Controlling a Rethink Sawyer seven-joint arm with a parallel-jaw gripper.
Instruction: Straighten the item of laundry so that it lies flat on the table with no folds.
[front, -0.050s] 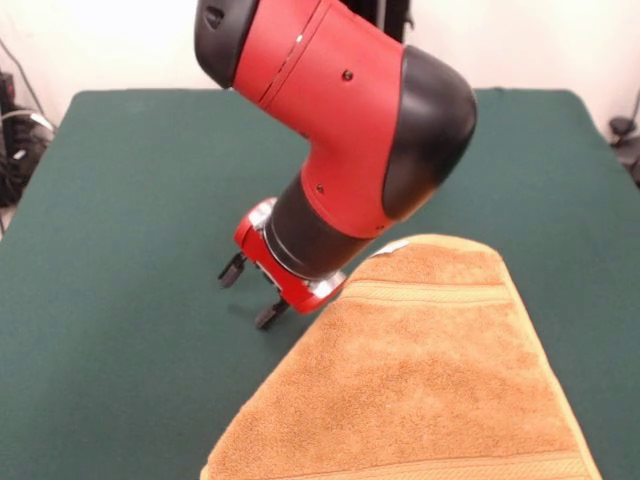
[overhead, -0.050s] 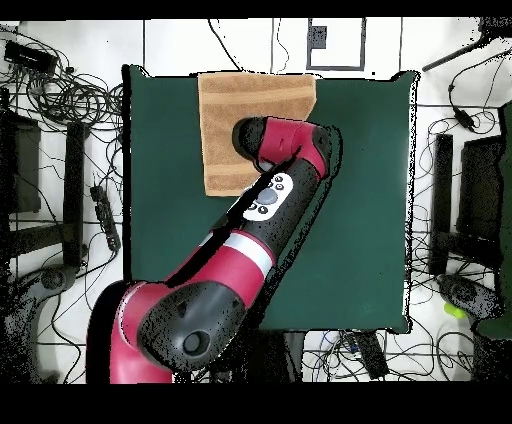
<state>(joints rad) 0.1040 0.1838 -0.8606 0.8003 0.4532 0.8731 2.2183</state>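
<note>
Towel: we see the towel (front, -0.050s: 420, 385) at the surface (front, -0.050s: 120, 300) edge, its far corner folded in.
Fingers: gripper (front, -0.050s: 250, 293) spread open, empty, beside the towel.
Remaining: we judge unfolding unfinished.

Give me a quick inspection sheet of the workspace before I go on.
Surface: table under dark green cloth.
Job's things: orange-tan towel at one table edge, one corner looks turned in, not fully flat.
Clutter: nothing seen on the table.
Grippers: gripper low beside the towel's edge, jaws apart, holding nothing.
Cables: many loose cables on the floor around the table.
Surroundings: dark equipment beside the table.
</note>
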